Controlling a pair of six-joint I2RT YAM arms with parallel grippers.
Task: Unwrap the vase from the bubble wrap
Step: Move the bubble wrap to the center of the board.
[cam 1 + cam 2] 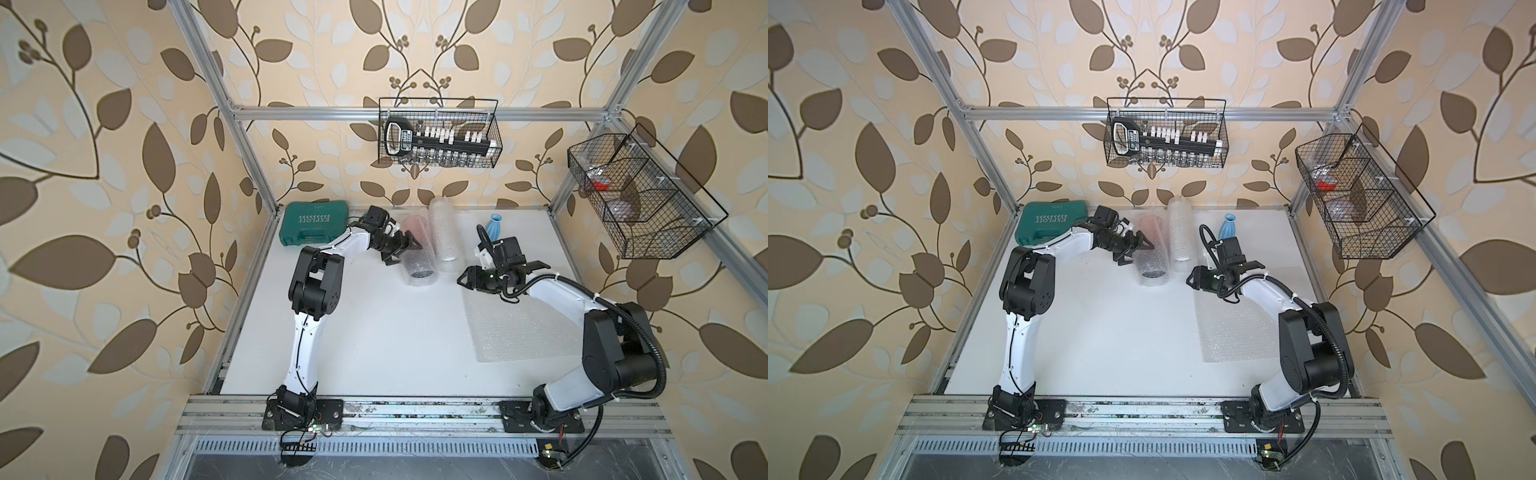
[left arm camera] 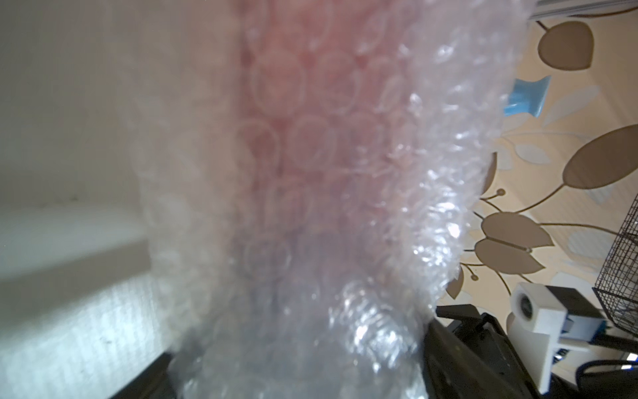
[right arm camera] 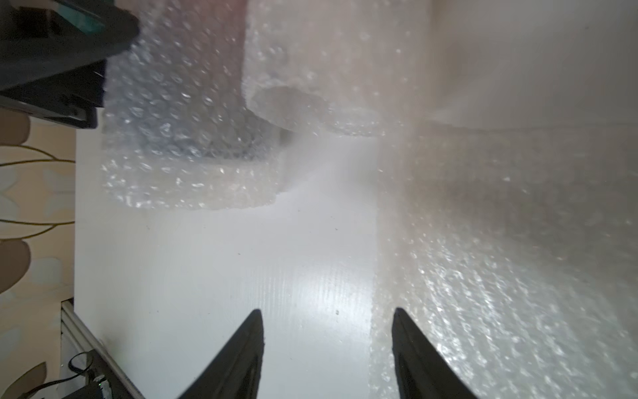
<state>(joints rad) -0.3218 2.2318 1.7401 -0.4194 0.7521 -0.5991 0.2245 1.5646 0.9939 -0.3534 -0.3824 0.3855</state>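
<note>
- The bubble wrap bundle (image 1: 417,266) lies toward the back of the counter (image 1: 374,332), its long axis running back to front. A pinkish shape shows through the wrap (presumably the vase), and a dark round end faces the front.
- The left jaws (image 1: 404,252) meet it from the left side, across that axis, one on each side of the bundle about halfway along. In the left wrist view the bundle fills the gap between them. They stand wide, but I cannot tell whether they press on the wrap.
- The right jaws (image 3: 326,314) are parted with nothing between them. They sit apart from the bundle, off its front end and to its right, at the edge of a flat sheet (image 1: 523,328).
- A second roll (image 1: 444,237) lies parallel, just beside the bundle on its right, so the left arm is plainly the nearer. By my judgement, the loose edge must peel sideways, across the axis.
</note>
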